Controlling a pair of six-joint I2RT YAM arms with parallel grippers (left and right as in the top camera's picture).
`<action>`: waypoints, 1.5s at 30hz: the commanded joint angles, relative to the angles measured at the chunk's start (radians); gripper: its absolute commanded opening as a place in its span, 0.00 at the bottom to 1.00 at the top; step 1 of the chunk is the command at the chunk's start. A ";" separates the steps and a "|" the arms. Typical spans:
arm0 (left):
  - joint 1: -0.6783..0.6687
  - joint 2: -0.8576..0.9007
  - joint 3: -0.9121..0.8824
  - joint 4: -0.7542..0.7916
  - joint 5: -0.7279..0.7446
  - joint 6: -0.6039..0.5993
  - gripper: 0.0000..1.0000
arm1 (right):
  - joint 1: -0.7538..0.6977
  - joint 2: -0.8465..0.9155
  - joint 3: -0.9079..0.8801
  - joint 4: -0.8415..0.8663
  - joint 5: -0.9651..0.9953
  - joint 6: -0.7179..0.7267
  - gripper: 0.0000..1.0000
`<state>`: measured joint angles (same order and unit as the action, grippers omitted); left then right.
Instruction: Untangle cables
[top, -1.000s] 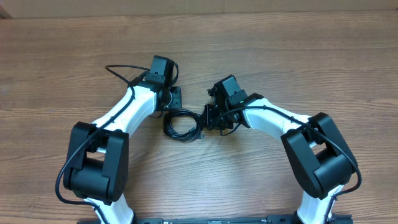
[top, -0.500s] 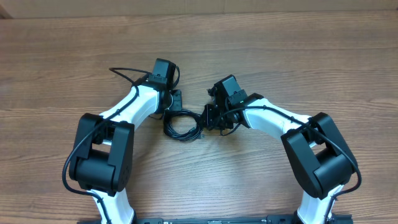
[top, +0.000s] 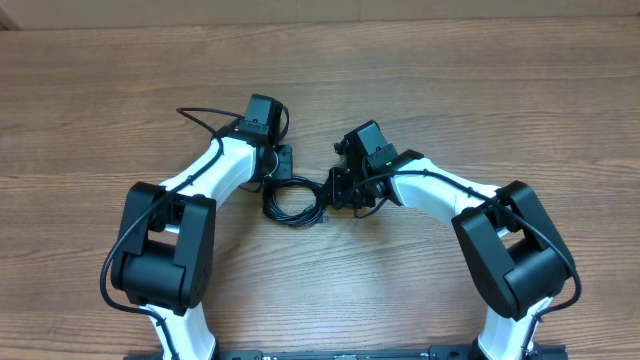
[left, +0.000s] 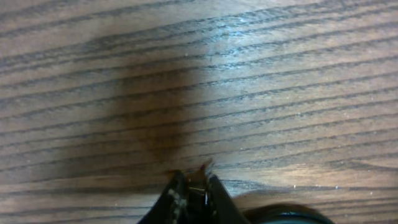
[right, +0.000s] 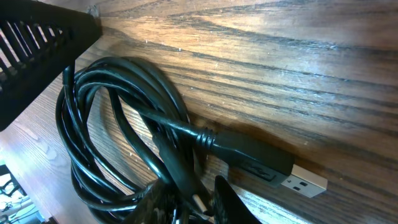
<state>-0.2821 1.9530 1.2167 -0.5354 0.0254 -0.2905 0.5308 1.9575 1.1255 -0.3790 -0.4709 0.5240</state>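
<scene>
The cables (top: 293, 200) lie as one small black coil on the wooden table between my two grippers. In the right wrist view the cables (right: 124, 124) show as several overlapping loops, with a USB plug (right: 298, 180) lying flat on the wood beside them. My right gripper (top: 335, 188) is at the coil's right edge, and there the right gripper (right: 189, 199) is part open at a strand of the bundle. My left gripper (top: 284, 160) is at the coil's upper left. In its own view the left gripper (left: 193, 186) is shut, with a thin dark piece and a silver glint pinched between the tips.
Bare wooden table (top: 450, 90) surrounds the coil on all sides. A thicker black wire (top: 195, 115) loops off the left arm. The left gripper's ribbed black finger (right: 37, 50) fills the top left of the right wrist view.
The left arm moved slightly down and its jaws narrowed together. The right arm and the coil have not moved.
</scene>
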 joint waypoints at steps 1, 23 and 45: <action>-0.006 0.014 0.007 -0.006 -0.003 0.052 0.08 | -0.005 0.009 -0.002 0.003 0.007 -0.002 0.19; -0.006 0.014 0.096 -0.206 0.205 0.066 0.04 | -0.005 0.009 -0.002 0.007 0.006 0.113 0.04; -0.010 0.014 0.095 -0.391 0.363 0.217 0.05 | -0.003 0.009 -0.002 0.143 0.045 0.213 0.04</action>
<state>-0.2821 1.9541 1.3025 -0.9031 0.3492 -0.1001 0.5308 1.9575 1.1194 -0.2535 -0.4580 0.7223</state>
